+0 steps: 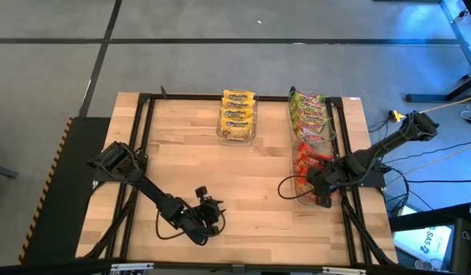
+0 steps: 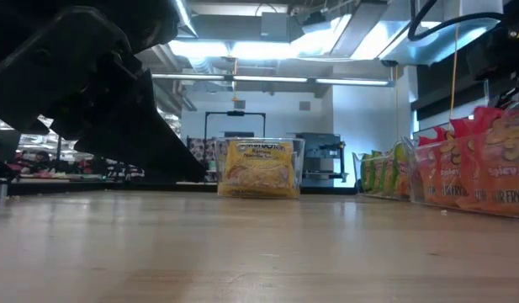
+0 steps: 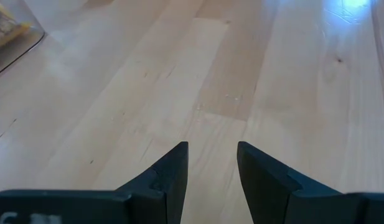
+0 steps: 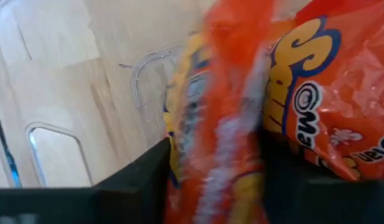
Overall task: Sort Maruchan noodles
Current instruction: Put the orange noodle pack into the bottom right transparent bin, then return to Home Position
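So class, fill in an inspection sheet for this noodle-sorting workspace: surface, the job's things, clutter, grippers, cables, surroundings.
Surface: wooden table, bare across the middle.
Job's things: yellow packets in a clear bin at the far edge; green packets and red-orange packets in clear bins on the right.
Clutter: nothing seen.
Grippers: left gripper open and empty, low over bare wood near the front edge; right gripper at the red-orange bin with a red-orange packet between its fingers, grip unclear.
Cables: black loop beside the right arm; yellow cable off the table's right.
Surroundings: grey floor; ceiling lights and equipment in the low view.
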`<state>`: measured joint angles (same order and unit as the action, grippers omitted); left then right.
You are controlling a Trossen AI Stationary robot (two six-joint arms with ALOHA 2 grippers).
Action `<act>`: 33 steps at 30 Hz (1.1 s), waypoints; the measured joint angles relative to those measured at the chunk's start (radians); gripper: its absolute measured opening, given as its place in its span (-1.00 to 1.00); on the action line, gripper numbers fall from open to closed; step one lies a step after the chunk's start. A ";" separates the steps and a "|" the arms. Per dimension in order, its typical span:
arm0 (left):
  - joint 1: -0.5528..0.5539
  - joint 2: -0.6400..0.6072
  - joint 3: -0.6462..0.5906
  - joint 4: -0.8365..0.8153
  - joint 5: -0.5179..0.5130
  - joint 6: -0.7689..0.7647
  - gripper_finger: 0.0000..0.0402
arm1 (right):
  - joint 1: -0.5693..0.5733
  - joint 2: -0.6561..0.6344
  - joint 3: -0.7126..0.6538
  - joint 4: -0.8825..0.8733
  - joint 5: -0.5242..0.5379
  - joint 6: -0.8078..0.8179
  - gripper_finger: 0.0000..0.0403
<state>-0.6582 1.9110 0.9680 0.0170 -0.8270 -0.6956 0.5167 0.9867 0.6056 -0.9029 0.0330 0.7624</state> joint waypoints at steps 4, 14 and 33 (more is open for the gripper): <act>0.000 0.000 0.000 0.000 0.001 0.000 -0.34 | 0.000 0.000 0.003 -0.007 -0.046 0.000 0.12; 0.006 -0.109 0.000 -0.035 0.027 0.091 -0.34 | 0.000 -0.001 0.234 -0.191 0.010 -0.015 0.22; 0.347 -0.542 -0.332 0.228 0.550 0.575 -0.87 | -0.335 -0.010 0.147 0.414 -0.014 -0.618 -0.24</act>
<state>-0.3116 1.3688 0.6363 0.2446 -0.2767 -0.1204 0.1821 0.9766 0.7526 -0.4894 0.0190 0.1444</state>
